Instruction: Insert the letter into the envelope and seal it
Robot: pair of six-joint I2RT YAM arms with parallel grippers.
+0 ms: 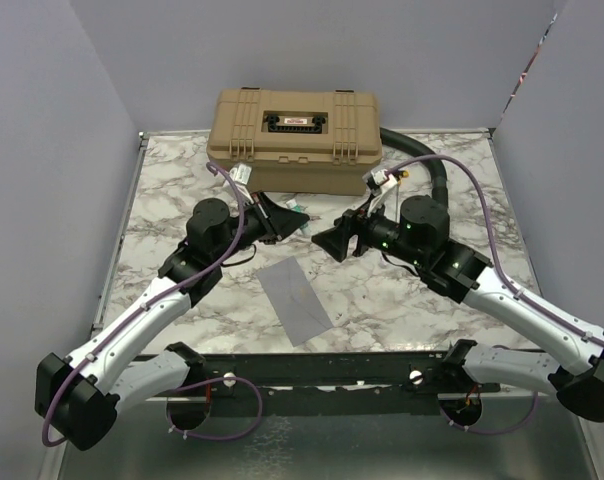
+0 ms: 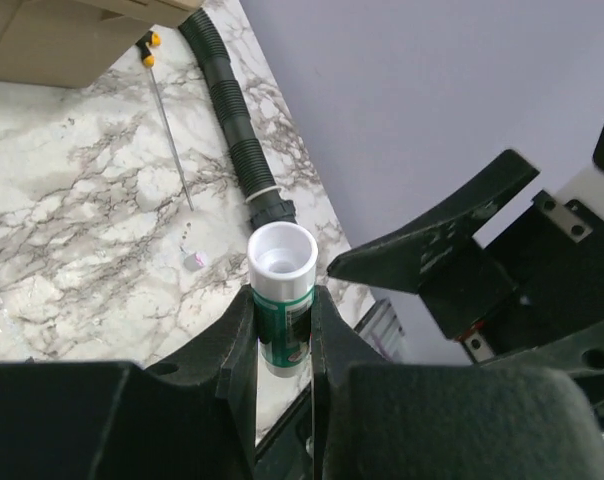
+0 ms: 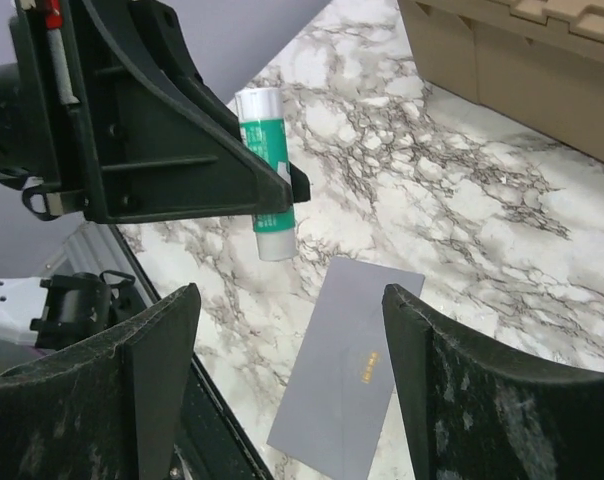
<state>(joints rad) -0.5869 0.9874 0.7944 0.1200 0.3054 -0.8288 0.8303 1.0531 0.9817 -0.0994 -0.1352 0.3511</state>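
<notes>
Pinching a white-and-green glue stick [image 2: 282, 275] across its middle, the left claw [image 2: 282, 322] has its fingers closed narrowly on the tube. One white end pokes out past the fingertips (I cannot tell whether that end is capped). Held crosswise like this, the stick offers that end to the other arm, which I judge to be the reason for the grip: one claw steadies the tube while the other works on it.

Facing it, just apart, the right claw [image 3: 290, 295] stands spread wide with nothing between its fingers.

Below and between the two claws, the envelope [image 3: 347, 365] lies flat on the desk [image 1: 412, 300], touched by neither. No flap is raised that I can make out. The letter shows in no view; it is probably inside already, though the grey paper hides any proof. If so, gluing and pressing the flap is what remains.

Beyond the left claw's tip, a thin screwdriver [image 2: 167, 110] and a black ribbed hose [image 2: 232, 110] lie on the marble. Farthest from both claws sits a tan case [image 1: 294, 125], lid closed, its contents unseen.
</notes>
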